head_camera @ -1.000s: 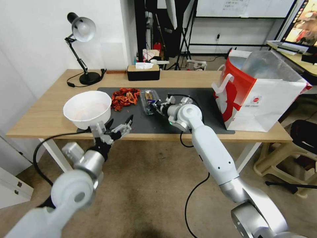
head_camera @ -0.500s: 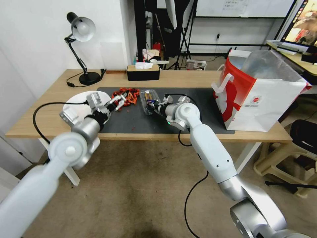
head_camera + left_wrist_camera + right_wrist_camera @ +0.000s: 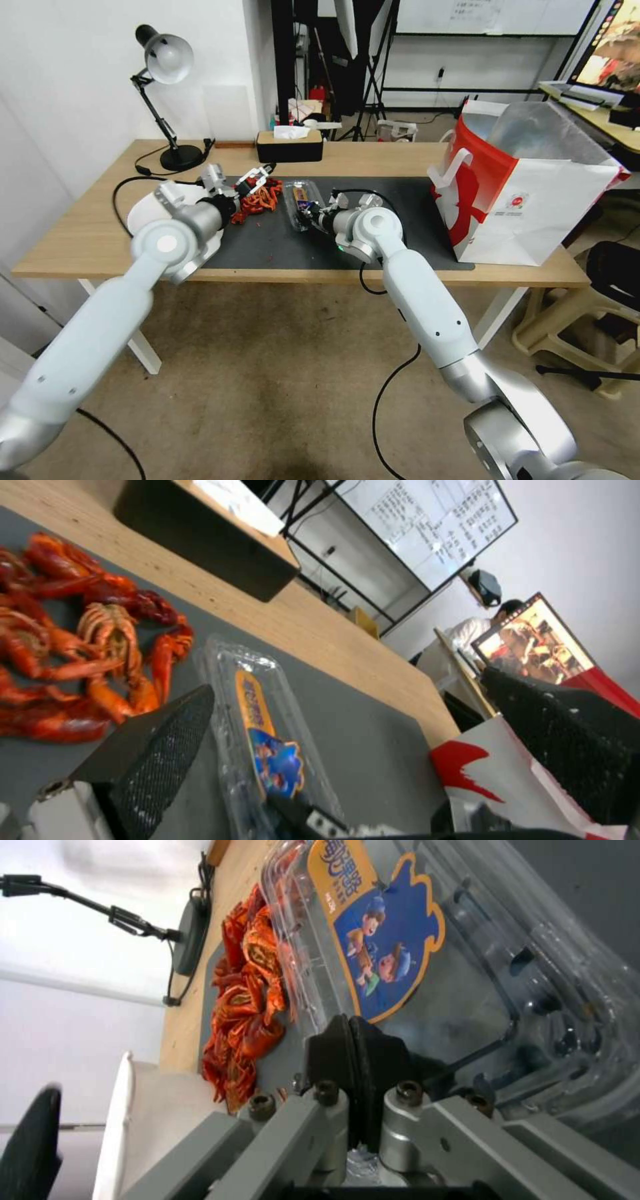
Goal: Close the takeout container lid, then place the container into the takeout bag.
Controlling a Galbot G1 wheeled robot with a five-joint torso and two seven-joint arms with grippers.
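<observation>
At the far left of the head view a black desk lamp [image 3: 165, 63] stands on the wooden table [image 3: 87, 247]. Below it a white bowl [image 3: 143, 208] sits at the left end of the dark mat [image 3: 280, 243], partly hidden by the left arm. The left gripper [image 3: 252, 179] hovers above a heap of red crayfish [image 3: 259, 198], its fingers spread wide; in the left wrist view the two black pads [image 3: 163, 740] stand well apart with nothing between them.

Just right of the crayfish, near the frame's centre, lies the takeout container [image 3: 301, 203], a clear clamshell lying closed on the mat. Its lid [image 3: 373, 935] carries a label edged in orange with a blue cartoon of two figures and dark blue Chinese characters too tilted to read. The right gripper [image 3: 316, 218] meets the container's near edge, and the right wrist view shows its black pads pressed tight together on a thin plastic lip.

Behind, a black tissue box [image 3: 289, 147] sits at the table's back edge. At the right, the takeout bag [image 3: 527, 200] stands upright and open, red and white, with a small round red logo whose text is too small to read.
</observation>
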